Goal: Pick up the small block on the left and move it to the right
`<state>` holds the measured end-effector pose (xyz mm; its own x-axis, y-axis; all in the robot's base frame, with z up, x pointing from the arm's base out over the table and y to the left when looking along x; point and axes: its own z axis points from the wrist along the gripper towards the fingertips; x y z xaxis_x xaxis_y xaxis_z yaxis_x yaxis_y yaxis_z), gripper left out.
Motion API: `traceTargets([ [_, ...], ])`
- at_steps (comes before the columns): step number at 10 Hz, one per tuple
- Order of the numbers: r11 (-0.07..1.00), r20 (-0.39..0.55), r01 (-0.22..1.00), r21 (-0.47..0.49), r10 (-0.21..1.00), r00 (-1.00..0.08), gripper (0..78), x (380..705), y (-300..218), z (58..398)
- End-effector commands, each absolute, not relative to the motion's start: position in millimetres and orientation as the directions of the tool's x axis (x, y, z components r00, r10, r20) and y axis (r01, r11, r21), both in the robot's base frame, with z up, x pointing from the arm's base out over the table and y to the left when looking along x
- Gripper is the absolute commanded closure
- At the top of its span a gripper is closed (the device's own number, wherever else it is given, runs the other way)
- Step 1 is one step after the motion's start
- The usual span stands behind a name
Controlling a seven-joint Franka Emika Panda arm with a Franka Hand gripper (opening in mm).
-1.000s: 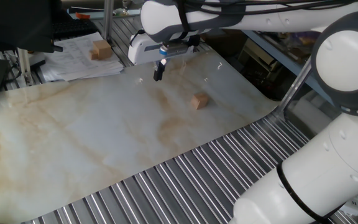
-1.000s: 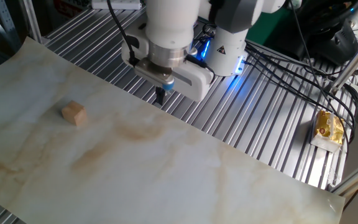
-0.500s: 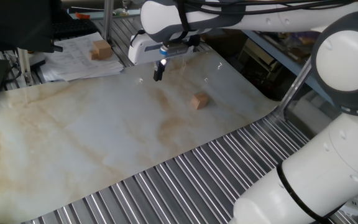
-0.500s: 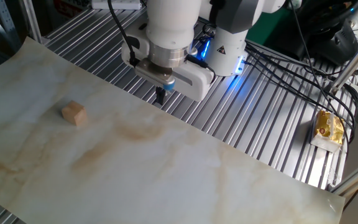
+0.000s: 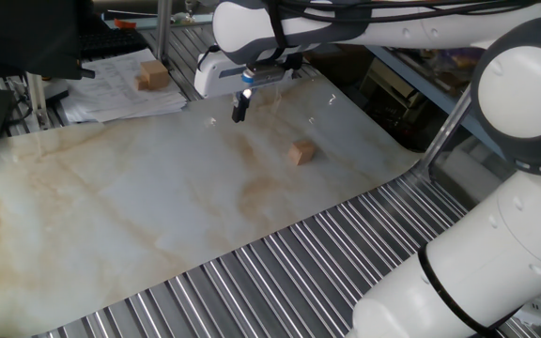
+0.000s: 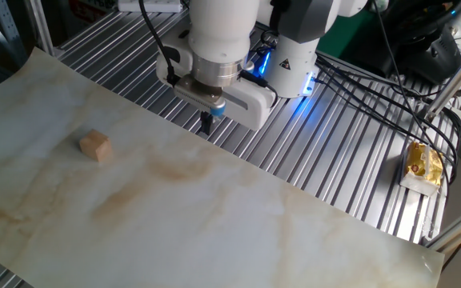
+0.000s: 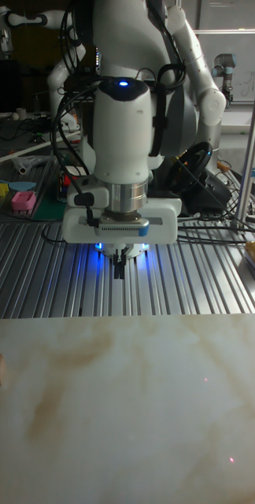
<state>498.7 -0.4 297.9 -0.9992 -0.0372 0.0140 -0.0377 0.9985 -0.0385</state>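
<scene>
Reaching well across the surface (image 6: 310, 240), I should spread my narrow, empty hand (image 6: 207, 125) before straddling the small block (image 6: 94, 146) squarely.

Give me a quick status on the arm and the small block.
Pincer shut, empty, hanging above the mat. Small block on the mat, untouched, apart from the pincer. Nothing between them.

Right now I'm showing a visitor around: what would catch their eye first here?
The big white arm, its gripper hanging shut over the far edge of the marbled sheet. Then the small block, lying alone on that sheet, apart from the gripper.
</scene>
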Motion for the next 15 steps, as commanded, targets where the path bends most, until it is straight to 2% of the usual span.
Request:
traceTargets([
  [1, 0.998, 0.007, -0.047, -0.038, -0.047, -0.999, 77.6, 500.5, -6.6, 297.6],
  [12, 0.999, 0.005, -0.034, -0.040, -0.034, -0.999, 77.6, 506.0, -10.6, 295.5],
  [15, 0.999, 0.004, 0.002, -0.045, 0.002, -1.000, 77.6, 505.3, -10.3, 295.0],
])
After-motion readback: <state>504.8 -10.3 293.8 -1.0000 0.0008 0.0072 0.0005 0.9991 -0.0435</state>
